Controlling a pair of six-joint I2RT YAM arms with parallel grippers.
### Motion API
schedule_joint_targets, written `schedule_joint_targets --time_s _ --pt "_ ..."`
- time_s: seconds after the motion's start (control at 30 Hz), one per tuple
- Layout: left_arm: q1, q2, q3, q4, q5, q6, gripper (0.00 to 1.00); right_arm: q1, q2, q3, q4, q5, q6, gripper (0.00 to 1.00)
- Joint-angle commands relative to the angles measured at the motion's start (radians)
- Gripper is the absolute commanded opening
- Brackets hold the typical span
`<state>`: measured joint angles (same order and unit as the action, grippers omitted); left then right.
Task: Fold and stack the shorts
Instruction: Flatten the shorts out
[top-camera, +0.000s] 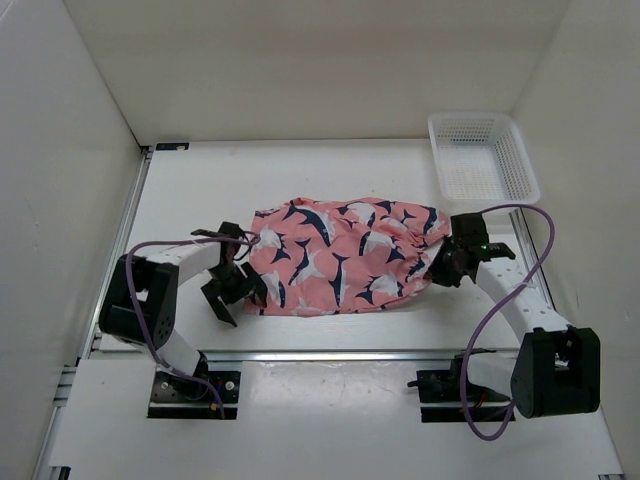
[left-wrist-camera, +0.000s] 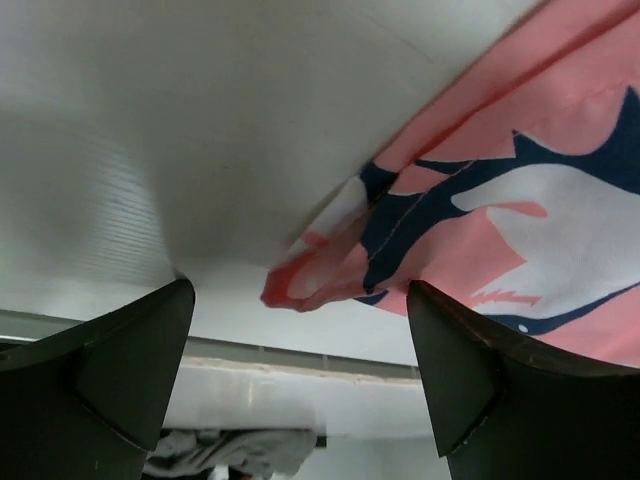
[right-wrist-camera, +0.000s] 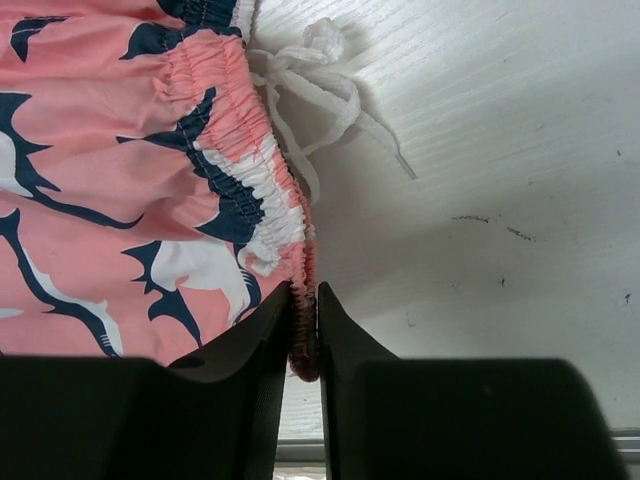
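The right gripper (top-camera: 447, 263) hides one end of the shorts (top-camera: 340, 255), which lie rumpled across the middle of the table (top-camera: 300, 175). The left wrist view cuts off most of the cloth. The right arm reaches low and inward, jaws pinching the waistband (right-wrist-camera: 250, 200) (a white drawstring (right-wrist-camera: 320, 80) lies loose beside it). The left gripper (left-wrist-camera: 300, 330) sits low at the opposite end, jaws spread wide, a hem corner (left-wrist-camera: 300, 280) seen between them.

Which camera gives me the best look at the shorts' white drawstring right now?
Right wrist: the drawstring lies loose on the table, close and sharp, beside the waistband the right gripper pinches. Top external shows the shorts whole, the string too small to make out. Left wrist shows only a hem corner.
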<state>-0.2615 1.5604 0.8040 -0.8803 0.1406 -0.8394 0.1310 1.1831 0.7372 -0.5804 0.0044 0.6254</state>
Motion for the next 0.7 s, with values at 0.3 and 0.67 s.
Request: schedule_joint_targets --time_s 0.3,0.67 --pt "-0.062 0.047 0.072 0.118 0.008 -0.059 0.11 -0.06 -0.082 -0.059 -0.022 -0.073 0.045 0.97" --pt "-0.081 0.029 0.083 0.118 -0.001 -0.05 0.11 -0.06 -0.172 -0.28 0.273 -0.162 0.155 0.69"
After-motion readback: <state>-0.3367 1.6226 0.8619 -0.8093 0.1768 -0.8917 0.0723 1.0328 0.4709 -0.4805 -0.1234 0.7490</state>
